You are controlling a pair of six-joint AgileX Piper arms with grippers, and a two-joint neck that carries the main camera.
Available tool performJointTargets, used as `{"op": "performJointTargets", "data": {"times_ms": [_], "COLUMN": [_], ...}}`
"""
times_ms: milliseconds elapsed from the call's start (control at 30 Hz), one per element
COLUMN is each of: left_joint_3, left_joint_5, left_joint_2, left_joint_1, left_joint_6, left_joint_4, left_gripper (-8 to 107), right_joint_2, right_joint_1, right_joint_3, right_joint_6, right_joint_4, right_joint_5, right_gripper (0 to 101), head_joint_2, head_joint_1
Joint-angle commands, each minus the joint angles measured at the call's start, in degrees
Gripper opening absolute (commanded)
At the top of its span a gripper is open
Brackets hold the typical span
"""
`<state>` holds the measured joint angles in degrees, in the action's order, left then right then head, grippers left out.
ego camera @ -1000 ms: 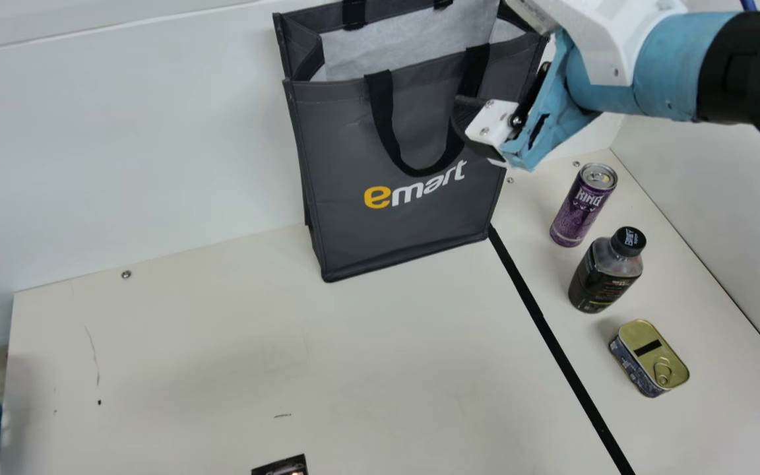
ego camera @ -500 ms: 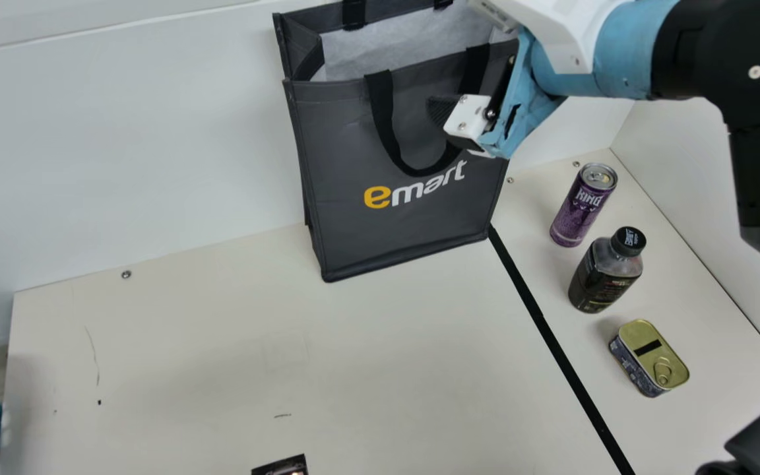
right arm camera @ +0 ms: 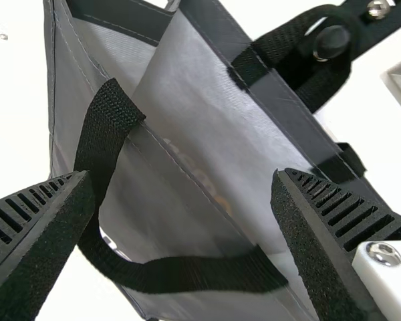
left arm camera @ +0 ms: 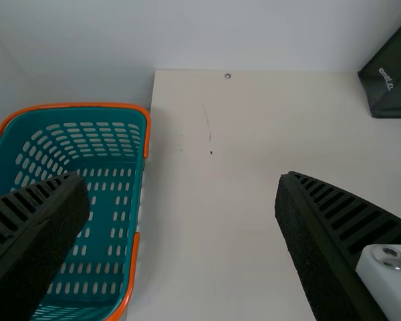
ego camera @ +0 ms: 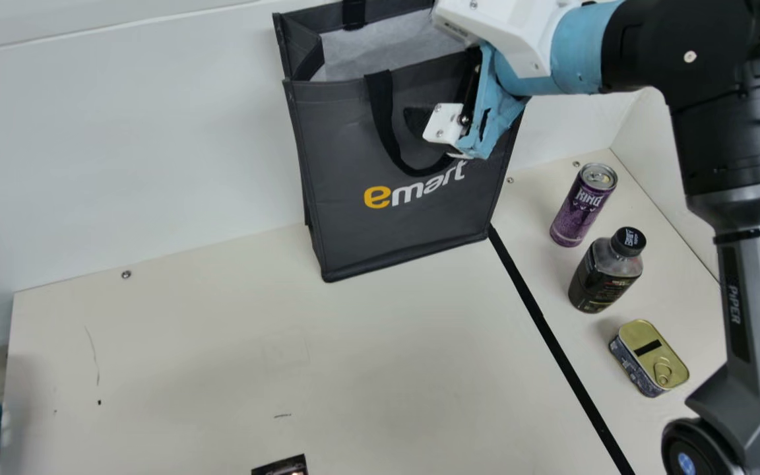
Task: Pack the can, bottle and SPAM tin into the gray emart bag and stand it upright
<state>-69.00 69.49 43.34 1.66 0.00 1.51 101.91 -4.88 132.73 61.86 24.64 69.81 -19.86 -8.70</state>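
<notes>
In the main view my right gripper (ego camera: pixel 446 125) is in front of the upper right of the gray emart bag (ego camera: pixel 353 152), by its front handle. The right wrist view has this gripper (right arm camera: pixel 182 179) open, with the bag's front rim and black strap (right arm camera: pixel 180 274) beyond its fingers; contact is unclear. The bag stands upright, its mouth open. Right of it on the table are the purple can (ego camera: pixel 581 208) and dark bottle (ego camera: pixel 604 274), both upright, and the SPAM tin (ego camera: pixel 652 359), lying flat. My left gripper (left arm camera: pixel 180 179) is open, nothing between its fingers.
A teal basket (left arm camera: pixel 113 170) with orange handles stands at the table's left edge. A black tape line (ego camera: pixel 551 336) runs between the bag and the three items. A small dark object (ego camera: pixel 284 466) lies at the main view's bottom edge. White walls stand behind and at right.
My right gripper has moved left across the front of the bag's upper part, and more of that arm has come into the main view. The bag and the three items have stayed put.
</notes>
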Motion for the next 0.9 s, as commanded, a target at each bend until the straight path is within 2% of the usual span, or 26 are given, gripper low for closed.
{"op": "performJointTargets", "data": {"times_ms": [0, 567, 867], "left_joint_3": [0.00, 0.00, 0.00], "left_joint_5": [0.00, 0.00, 0.00], "left_joint_2": [0.00, 0.00, 0.00], "left_joint_1": [0.00, 0.00, 0.00], "left_joint_6": [0.00, 0.00, 0.00], "left_joint_4": [0.00, 0.00, 0.00], "left_gripper": [90, 90, 90], "right_joint_2": [0.55, 4.15, 4.48], "right_joint_1": [-0.05, -0.26, 0.13], "right_joint_3": [0.09, -1.57, -3.01], "right_joint_6": [0.77, 7.49, 8.71], "right_joint_4": [0.56, 4.42, 5.69], "right_joint_5": [0.09, 0.09, 0.09], "right_gripper": [95, 95, 35], "head_joint_2": [-0.14, -0.14, -0.14], "head_joint_1": [-1.30, -1.30, -1.30]}}
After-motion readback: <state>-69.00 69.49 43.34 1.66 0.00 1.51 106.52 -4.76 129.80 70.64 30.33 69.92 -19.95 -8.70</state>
